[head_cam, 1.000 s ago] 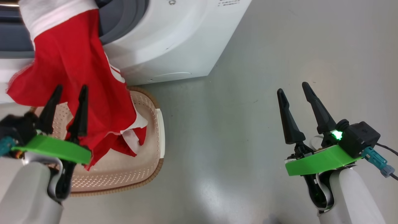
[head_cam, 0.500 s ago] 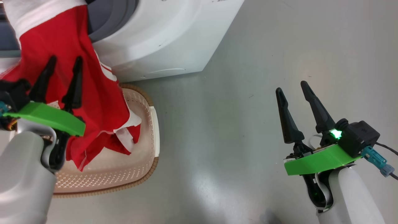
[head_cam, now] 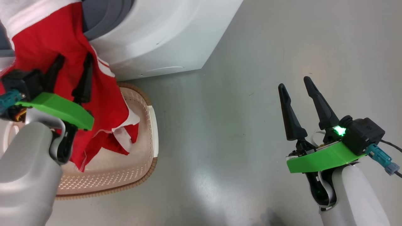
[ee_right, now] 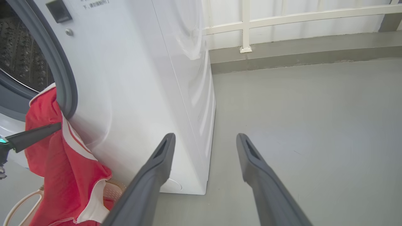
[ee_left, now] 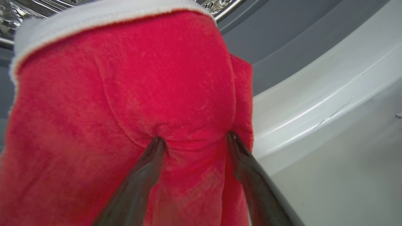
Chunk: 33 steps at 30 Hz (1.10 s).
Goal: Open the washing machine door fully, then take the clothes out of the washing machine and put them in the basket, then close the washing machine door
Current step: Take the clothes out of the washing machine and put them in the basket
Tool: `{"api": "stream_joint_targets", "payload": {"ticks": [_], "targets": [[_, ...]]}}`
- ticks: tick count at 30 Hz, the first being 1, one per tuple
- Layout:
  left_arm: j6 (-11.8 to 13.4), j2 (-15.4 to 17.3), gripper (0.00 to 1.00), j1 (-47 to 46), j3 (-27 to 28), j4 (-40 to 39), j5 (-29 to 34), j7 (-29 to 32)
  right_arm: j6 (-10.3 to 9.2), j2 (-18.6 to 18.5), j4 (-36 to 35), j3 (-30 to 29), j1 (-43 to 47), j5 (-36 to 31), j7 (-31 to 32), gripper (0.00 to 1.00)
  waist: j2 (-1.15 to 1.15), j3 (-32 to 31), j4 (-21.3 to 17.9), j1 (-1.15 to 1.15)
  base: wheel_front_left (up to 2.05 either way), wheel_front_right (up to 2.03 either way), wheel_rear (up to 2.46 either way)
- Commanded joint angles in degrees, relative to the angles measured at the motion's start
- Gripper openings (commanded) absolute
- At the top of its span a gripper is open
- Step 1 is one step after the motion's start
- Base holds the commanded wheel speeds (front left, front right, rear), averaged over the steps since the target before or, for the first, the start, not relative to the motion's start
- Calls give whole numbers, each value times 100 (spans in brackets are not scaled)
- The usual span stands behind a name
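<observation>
The red clothes with white trim hang out of the washing machine over its grey ring, and their lower end lies in the basket on the floor below. My left gripper is open in front of the hanging cloth. In the left wrist view its gripper has both fingertips against the red clothes, below the white hem. My right gripper stands open and empty over bare floor at the right. The washing machine door is out of view.
The right wrist view shows the washing machine side on, the clothes draped from its opening, the basket below, and a white railing along the back wall. Grey floor spreads right of the machine.
My left gripper has moved along the hanging red cloth towards the machine's opening, still open. The head view has shifted a little. The right gripper has hardly moved.
</observation>
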Motion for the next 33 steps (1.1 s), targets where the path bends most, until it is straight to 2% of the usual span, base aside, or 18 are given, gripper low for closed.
{"api": "stream_joint_targets", "payload": {"ticks": [1,16,17,18,19,33], "targets": [[-17,137,100,-177,117,-157,40,-29,9,30,-153,156,49,89,-27,100,0,5,1,0,0,0,0],[-17,16,100,-311,-80,-350,68,-29,9,30,-158,175,9,90,-27,100,0,56,24,0,0,0,0],[-17,19,88,-322,-57,-338,71,-29,9,30,-158,179,3,91,-27,100,0,59,19,0,0,0,0],[-17,26,25,-334,-31,-320,81,-29,9,30,-159,181,-3,93,-27,100,0,63,15,0,0,0,0],[-17,28,0,-344,8,-306,90,-29,9,30,-160,181,-9,94,-27,100,0,67,10,0,0,0,0],[-17,12,0,41,380,-633,211,-29,9,30,-174,77,0,80,-27,100,0,56,110,0,0,0,0]]}}
